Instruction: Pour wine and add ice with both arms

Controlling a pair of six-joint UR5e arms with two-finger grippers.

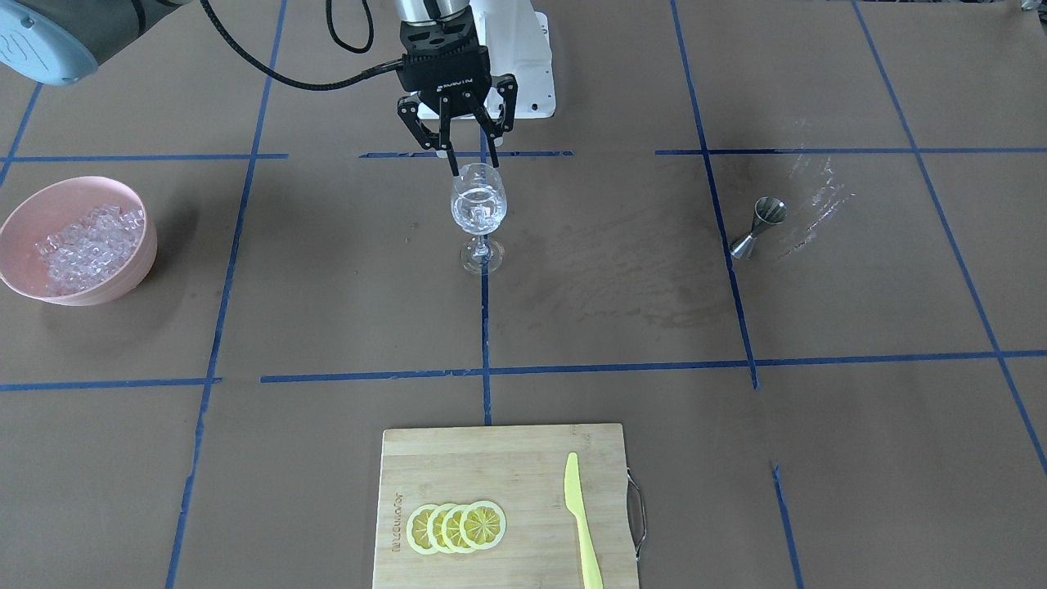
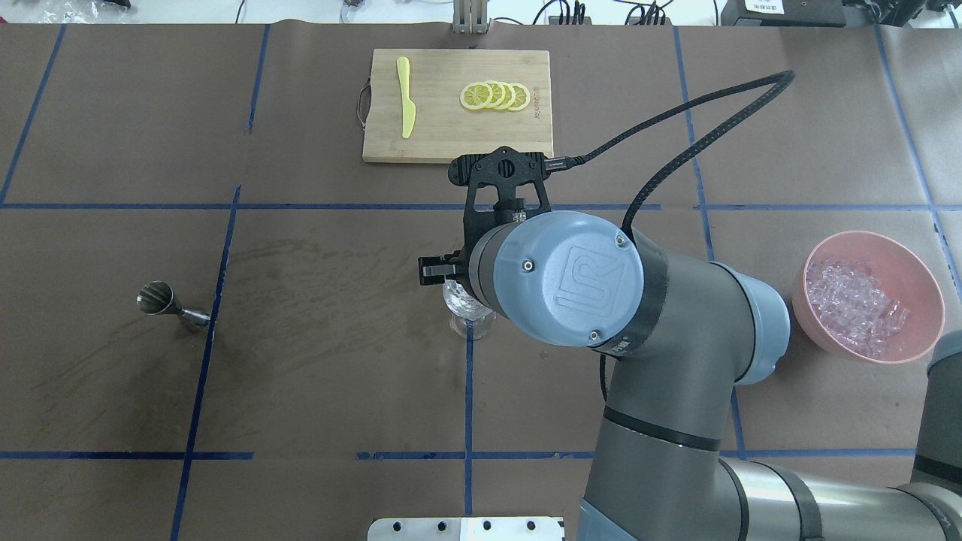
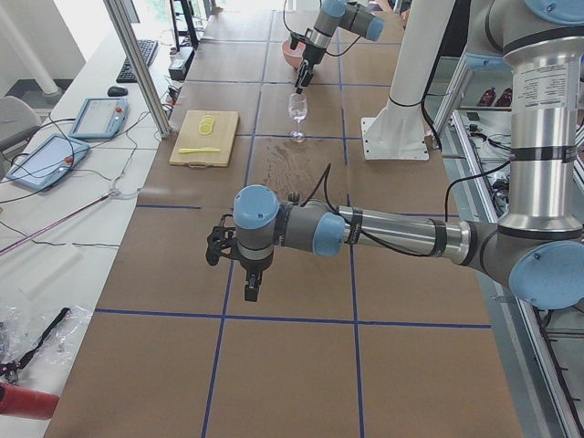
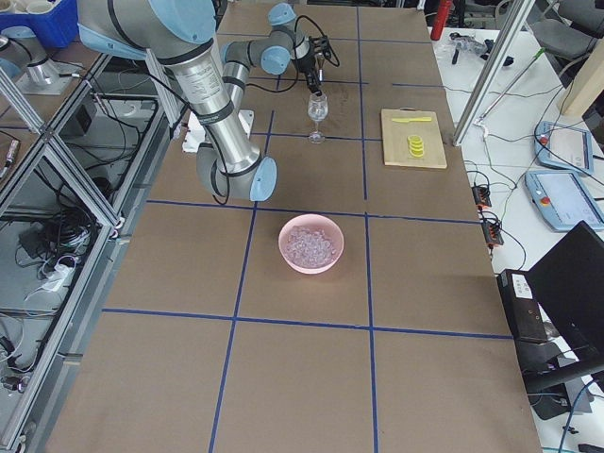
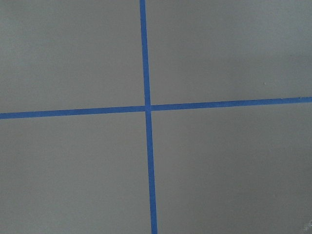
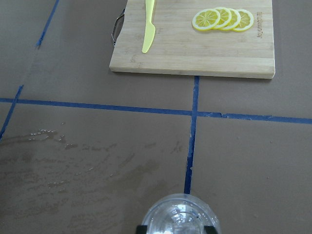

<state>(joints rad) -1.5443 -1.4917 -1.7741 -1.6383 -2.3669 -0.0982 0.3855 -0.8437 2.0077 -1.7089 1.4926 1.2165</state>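
A clear wine glass [image 1: 478, 209] stands at the table's middle with a few clear ice cubes in its bowl. My right gripper [image 1: 473, 168] hangs at a slant just over its rim, open and empty, the fingertips as wide apart as the rim. In the right wrist view the glass [image 6: 179, 214] sits at the bottom edge between the two fingertips. More ice [image 1: 86, 245] fills a pink bowl [image 1: 24, 213]. My left gripper [image 3: 251, 294] shows only in the exterior left view, hanging over bare table far from the glass; I cannot tell if it is open or shut.
A steel jigger [image 1: 757, 227] stands apart from the glass on the left arm's side. A bamboo cutting board [image 1: 507, 458] at the far edge holds lemon slices [image 1: 456, 526] and a yellow knife [image 1: 581, 523]. A damp smear marks the paper beside the glass.
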